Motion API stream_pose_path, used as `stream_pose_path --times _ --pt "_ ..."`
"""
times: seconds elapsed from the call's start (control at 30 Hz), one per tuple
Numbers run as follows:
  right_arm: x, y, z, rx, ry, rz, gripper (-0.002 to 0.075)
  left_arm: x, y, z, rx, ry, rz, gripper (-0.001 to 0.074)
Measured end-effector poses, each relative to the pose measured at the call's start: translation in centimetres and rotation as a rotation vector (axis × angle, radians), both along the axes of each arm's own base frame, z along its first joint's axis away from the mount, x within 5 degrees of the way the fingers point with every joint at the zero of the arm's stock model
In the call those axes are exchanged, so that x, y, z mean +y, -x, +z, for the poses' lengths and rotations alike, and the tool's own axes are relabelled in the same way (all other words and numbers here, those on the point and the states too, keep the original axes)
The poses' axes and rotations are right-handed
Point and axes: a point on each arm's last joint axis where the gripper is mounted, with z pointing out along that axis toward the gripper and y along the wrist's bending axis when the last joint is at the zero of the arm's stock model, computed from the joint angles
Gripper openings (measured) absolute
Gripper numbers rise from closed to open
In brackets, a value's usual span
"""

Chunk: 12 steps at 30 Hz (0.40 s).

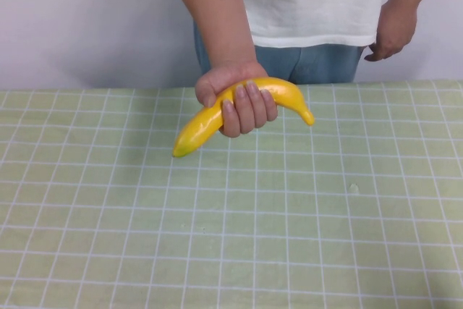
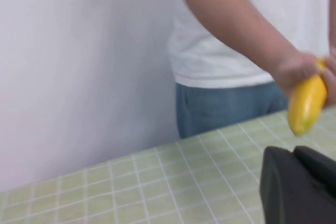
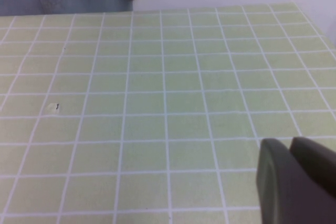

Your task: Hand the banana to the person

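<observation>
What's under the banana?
Under the banana is the green checked tablecloth. The person's hand wraps its middle, hiding that part and holding it above the cloth. The left gripper and right gripper sit near the table, away from it.

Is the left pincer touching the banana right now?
Apart. In the left wrist view the left pincer sits low with bare tablecloth showing between it and the banana, which the person's hand holds.
</observation>
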Motion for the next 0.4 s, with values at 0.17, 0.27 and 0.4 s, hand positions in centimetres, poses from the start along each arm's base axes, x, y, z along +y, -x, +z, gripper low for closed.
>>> stream_pose_path --times 0.17,0.27,0.4 --pt "0.0 0.0 0.0 0.0 0.0 0.0 -0.0007 -1.2 -1.7 -4.3 0.004 0.002 -0.013 -0.0001" --pt "0.0 0.0 0.0 0.0 0.0 0.0 -0.0007 -1.3 -2.7 -7.5 0.032 0.055 0.013 -0.0001" --pt "0.0 0.0 0.0 0.0 0.0 0.0 -0.0007 -1.4 -3.0 -10.0 0.143 0.144 0.035 -0.0002"
